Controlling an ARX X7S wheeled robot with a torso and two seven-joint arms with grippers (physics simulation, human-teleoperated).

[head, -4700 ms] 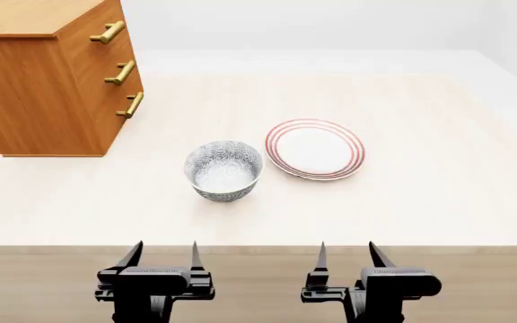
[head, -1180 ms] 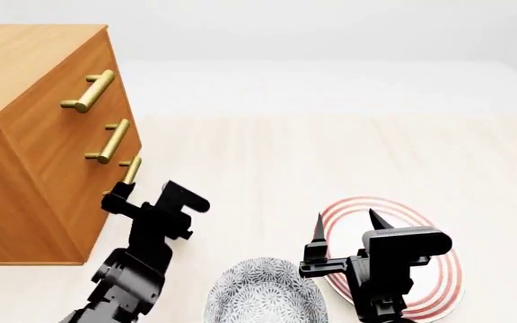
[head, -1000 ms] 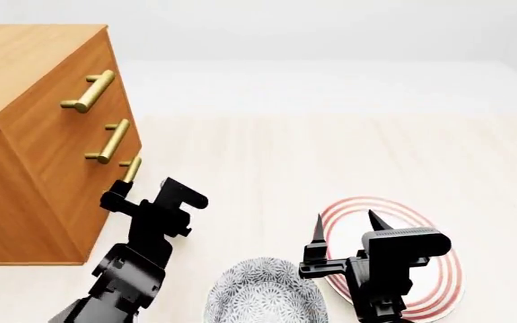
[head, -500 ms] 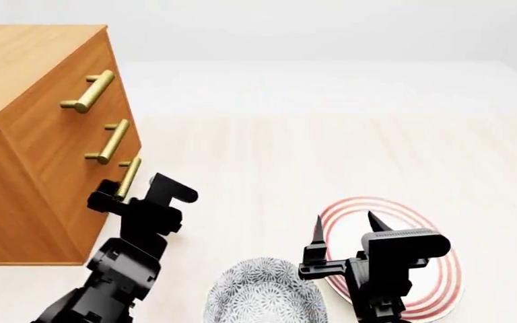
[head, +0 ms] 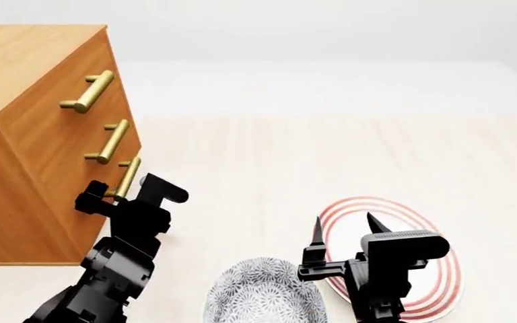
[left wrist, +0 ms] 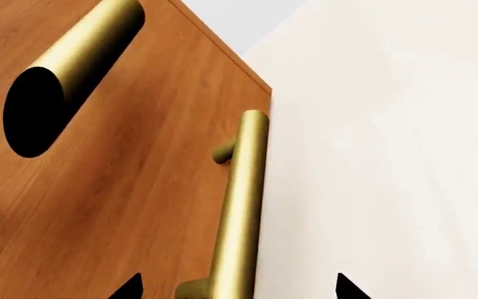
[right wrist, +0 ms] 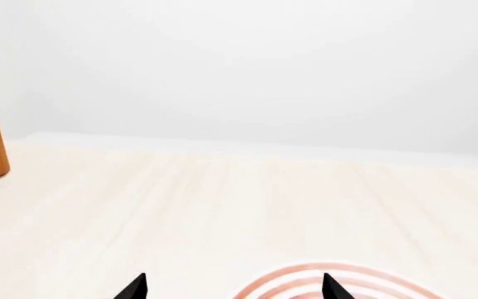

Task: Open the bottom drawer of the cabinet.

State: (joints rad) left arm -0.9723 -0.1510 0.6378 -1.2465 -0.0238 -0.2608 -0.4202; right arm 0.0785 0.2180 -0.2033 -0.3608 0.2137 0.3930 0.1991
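The cabinet [head: 34,128] stands at the desk's [head: 330,155] far left. The left pincer [head: 115,196] is spread wide around the bottom drawer's [head: 106,202] brass handle [left wrist: 239,205], not squeezing. The right pincer [head: 344,232] hangs released over the plate [head: 438,269]

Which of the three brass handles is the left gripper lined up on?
The lowest handle, on the bottom drawer; the left gripper straddles its lower end, the upper two stand clear.

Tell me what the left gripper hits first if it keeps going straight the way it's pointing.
Most likely the brass handle of the bottom drawer: the left gripper is open with the bar between its fingertips. Behind it is the drawer front; exact depth is unclear.
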